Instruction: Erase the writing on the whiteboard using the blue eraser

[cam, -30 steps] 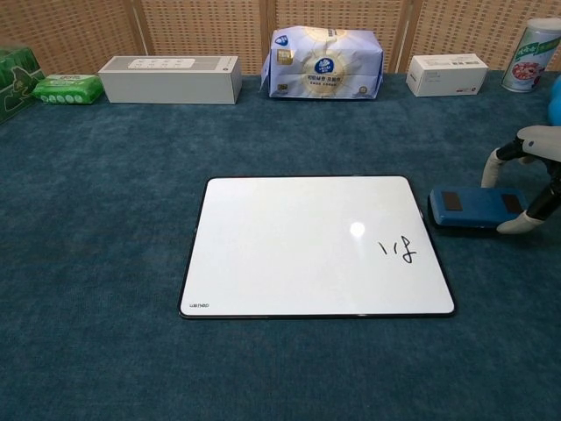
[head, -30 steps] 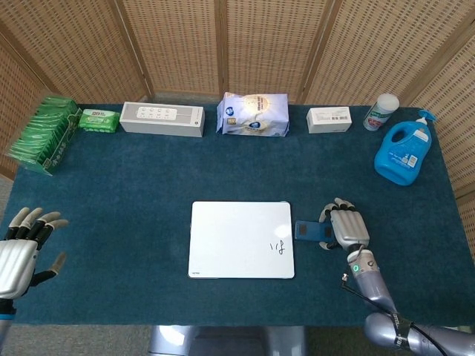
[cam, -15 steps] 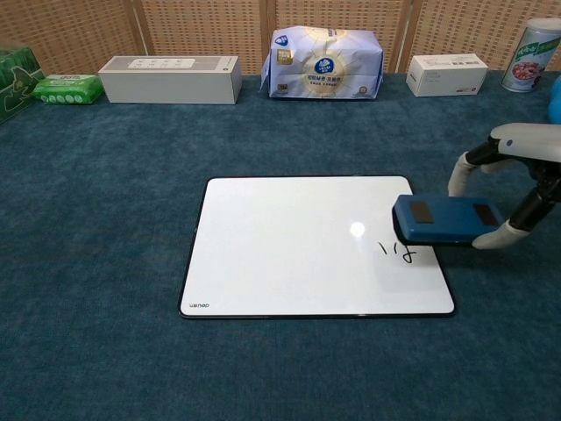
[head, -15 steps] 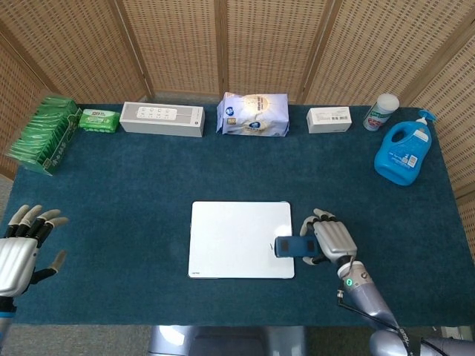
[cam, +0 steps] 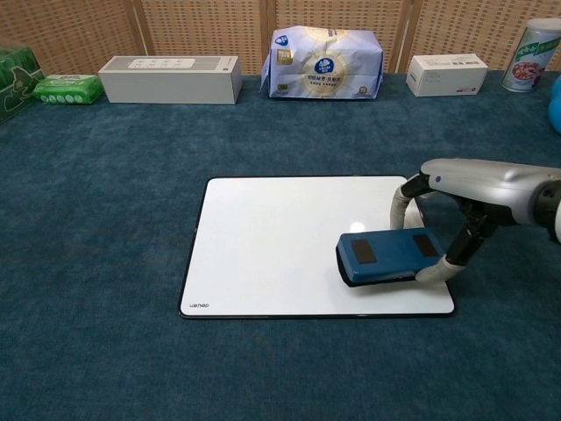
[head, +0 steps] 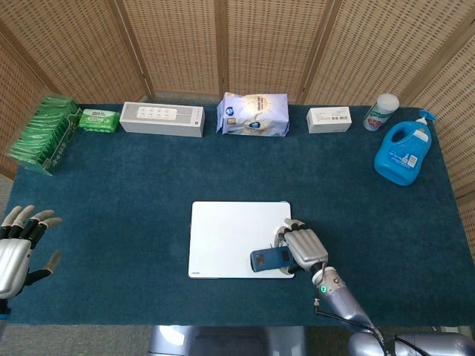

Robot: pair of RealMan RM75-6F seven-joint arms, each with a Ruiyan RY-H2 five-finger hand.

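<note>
Right hand has the blue eraser gripped flat on the whiteboard, near its front-right corner. Left hand just hangs off the table's left edge, fingers spread, holding nothing.

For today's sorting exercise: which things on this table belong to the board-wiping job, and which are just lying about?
Part of the job:
whiteboard
blue eraser
right robot hand, holding the eraser

Lying about:
blue detergent bottle
tissue pack
long white box
small white box
canister
green packets

Bright, even light; sharp frames
</note>
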